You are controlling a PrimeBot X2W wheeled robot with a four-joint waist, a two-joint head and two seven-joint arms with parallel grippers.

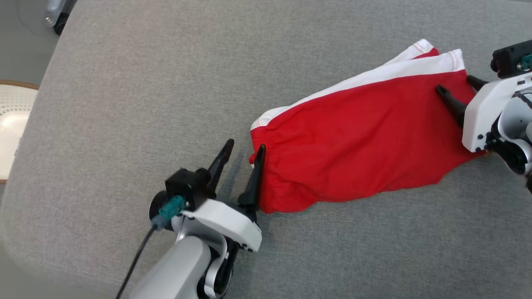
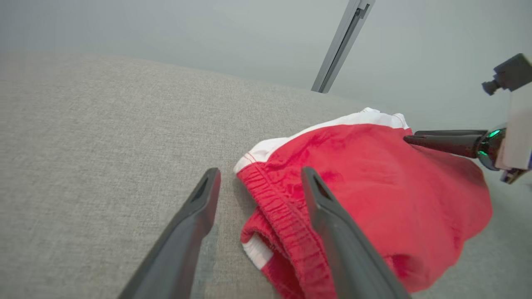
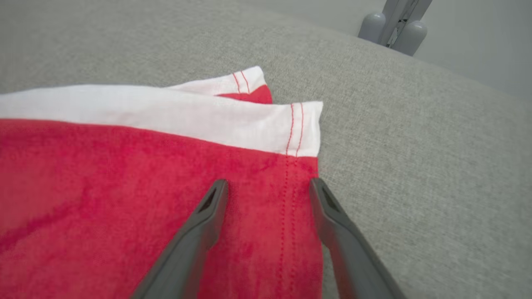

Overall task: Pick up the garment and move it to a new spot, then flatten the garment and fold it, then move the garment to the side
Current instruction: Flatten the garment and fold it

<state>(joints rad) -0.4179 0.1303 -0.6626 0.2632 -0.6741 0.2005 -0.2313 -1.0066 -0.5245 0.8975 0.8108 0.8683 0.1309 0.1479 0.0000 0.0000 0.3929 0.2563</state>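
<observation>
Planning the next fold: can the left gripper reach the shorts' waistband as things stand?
Probably yes: the left gripper, fingers open, sits right at the waistband of the red shorts; nothing lies between.

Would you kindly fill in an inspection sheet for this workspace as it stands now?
Surface: grey fabric surface, smooth, no stains seen.
Job's things: red garment with white trim, lying fairly flat; elastic waistband towards the left gripper, stitched hems towards the right gripper.
Clutter: nothing seen.
Grippers: left gripper open, one finger by the waistband, the other over bare surface; right gripper open over the hem end; neither holds the cloth.
Cables: dark cable runs down from the left wrist's teal connector.
Surroundings: round pale object with a wooden rim to the left; metal post beyond the far corner.
</observation>
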